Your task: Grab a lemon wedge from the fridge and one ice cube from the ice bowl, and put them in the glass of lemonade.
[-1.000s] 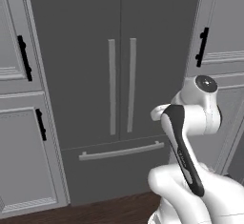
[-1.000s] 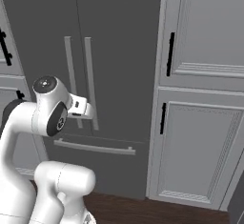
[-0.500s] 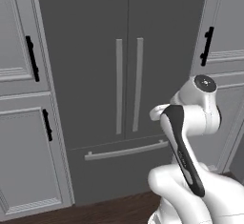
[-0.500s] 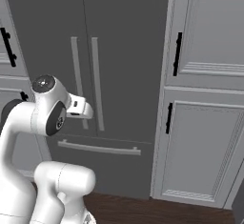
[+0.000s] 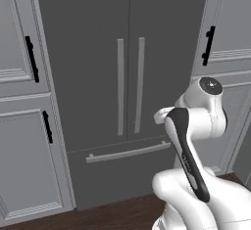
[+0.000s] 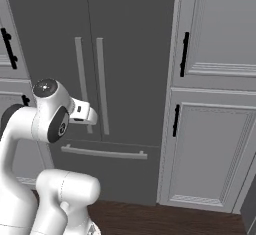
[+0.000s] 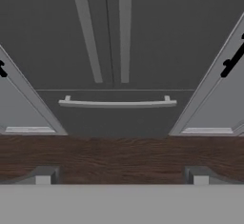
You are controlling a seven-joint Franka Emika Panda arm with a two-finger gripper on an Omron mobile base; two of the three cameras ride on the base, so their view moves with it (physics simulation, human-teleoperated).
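- Fridge [image 5: 98,53] stands straight ahead of the robot, tall and dark grey, with both of its upper doors closed.
- Two long lighter grey bar handles [image 5: 130,84] run upright side by side, one on each side of the seam where the doors meet.
- Below the doors sits a drawer front with its own horizontal bar handle [image 5: 128,152], also closed.
- Lighter grey panelled cabinets [image 5: 24,165] flank the fridge on both sides, upper and lower, and each carries a short black handle [image 5: 31,58] on the edge nearest the fridge.
- Seen from the right base camera, the right-hand cabinets [image 6: 215,144] sit just beside the fridge, with black handles [image 6: 184,54] near their left edges.
- Dark wooden floor [image 7: 119,156] runs along the foot of the fridge and the cabinets.
- The white arm [image 5: 196,141] is folded up in front of the fridge's lower part, well apart from the doors and touching none of the handles.
- The gripper [image 7: 121,176] shows from the hand camera as two small light grey fingertips [image 7: 44,175], set wide apart with nothing between them.
- From that camera the fingertips lie over the floor, pointing toward the drawer handle and the door seam.
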